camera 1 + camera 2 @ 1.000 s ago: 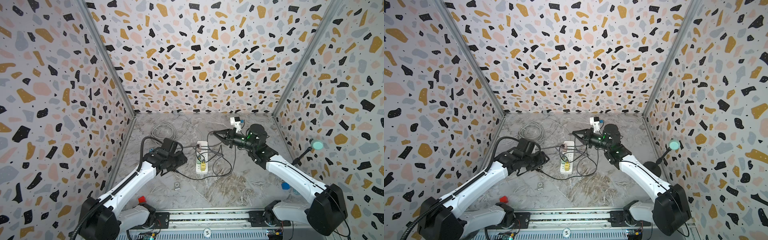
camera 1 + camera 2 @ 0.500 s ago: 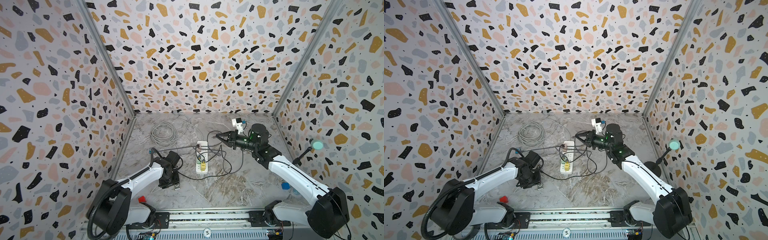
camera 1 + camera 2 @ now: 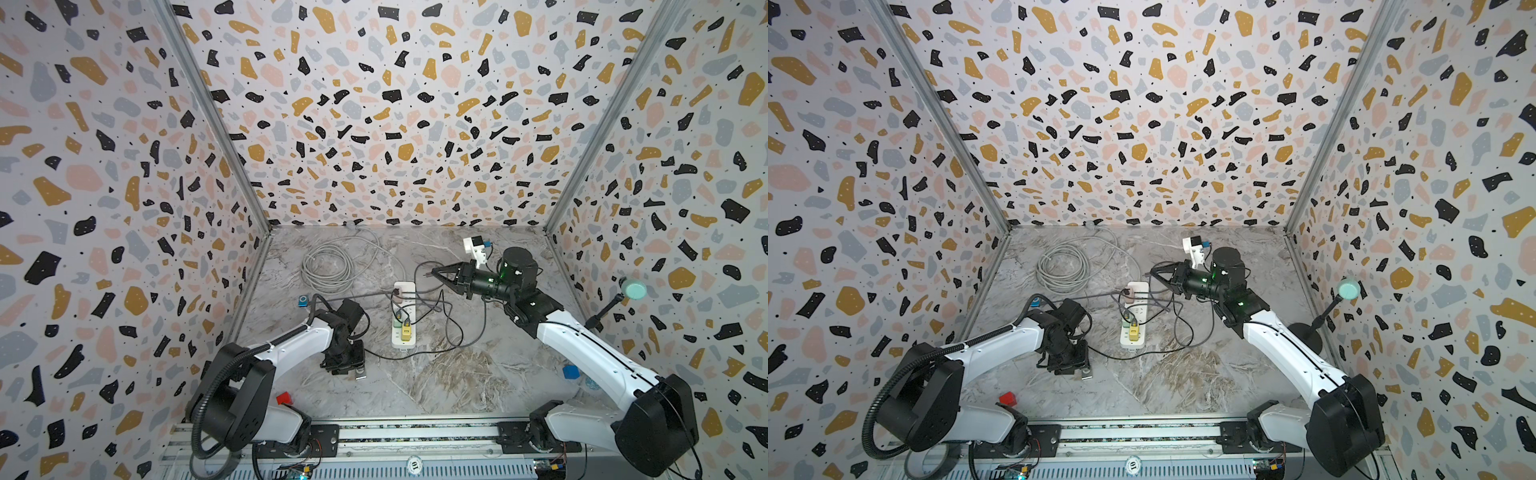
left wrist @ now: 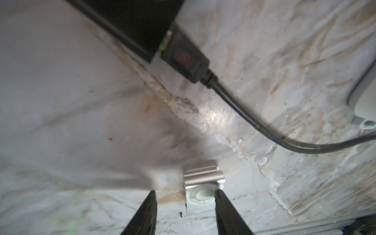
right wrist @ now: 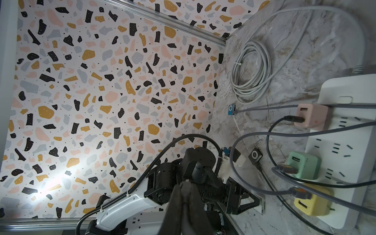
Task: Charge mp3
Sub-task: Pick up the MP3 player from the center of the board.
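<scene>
While the right gripper (image 3: 434, 273) keeps its jaws closed on what looks like the plug end of a grey cable (image 3: 423, 264), raised off the table just far-right of the power strip (image 3: 404, 316), we judge the step in hand to be the pickup of the silver mp3 (image 4: 203, 183). It lies flat on the marble table (image 3: 436, 386), near and left of the strip. It is well apart from the blue mp3 (image 3: 304, 301) at the far left and from the black mp3 (image 5: 255, 155), both of which have cables plugged in.

The left gripper (image 4: 184, 191) hangs over the silver mp3 with its jaws part open and nothing gripped. In the left wrist view one fingertip (image 4: 218, 195) meets the player's edge while the other stands clear, so the player sits off-centre in the gap.

Next we would nudge the gripper sideways to centre the player, close across its two side edges and lift. We would then carry it toward the waiting plug with its socket edge facing the right arm. Which edge holds the socket we cannot tell.

The player lies wheel-face up. Its body is close to square, so the long axis is faint. To us it seems to run near to far, parallel to the fingers, with the ribbed metal end pointing far and the wheel end toward the near rail.
</scene>
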Motion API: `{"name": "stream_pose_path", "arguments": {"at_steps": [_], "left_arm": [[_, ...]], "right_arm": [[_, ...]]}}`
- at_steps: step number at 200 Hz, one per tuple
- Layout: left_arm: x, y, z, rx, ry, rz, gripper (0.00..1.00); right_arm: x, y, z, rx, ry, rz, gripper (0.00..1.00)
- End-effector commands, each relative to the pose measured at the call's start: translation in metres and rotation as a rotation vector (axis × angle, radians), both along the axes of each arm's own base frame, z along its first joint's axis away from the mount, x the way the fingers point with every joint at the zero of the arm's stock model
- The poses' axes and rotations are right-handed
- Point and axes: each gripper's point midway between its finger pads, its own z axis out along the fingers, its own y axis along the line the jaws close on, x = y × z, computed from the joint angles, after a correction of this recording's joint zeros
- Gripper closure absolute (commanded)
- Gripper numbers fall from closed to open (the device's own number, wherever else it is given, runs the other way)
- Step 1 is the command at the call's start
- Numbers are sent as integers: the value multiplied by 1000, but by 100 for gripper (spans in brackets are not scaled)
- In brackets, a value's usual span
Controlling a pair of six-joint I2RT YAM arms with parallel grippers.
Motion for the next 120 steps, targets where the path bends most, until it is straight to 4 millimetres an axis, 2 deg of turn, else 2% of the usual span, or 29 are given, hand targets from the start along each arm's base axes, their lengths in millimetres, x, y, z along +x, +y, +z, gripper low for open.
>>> {"name": "stream_pose_path", "arguments": {"at_steps": [1,120], "left_arm": [[2,-13,19,-71,-6,-4,51],[3,-12,1,-14,80,-103,56]], "right_arm": [[-3,-2,31,31,-95,9,100],[-4,1,27,31,-100,27,100]]}}
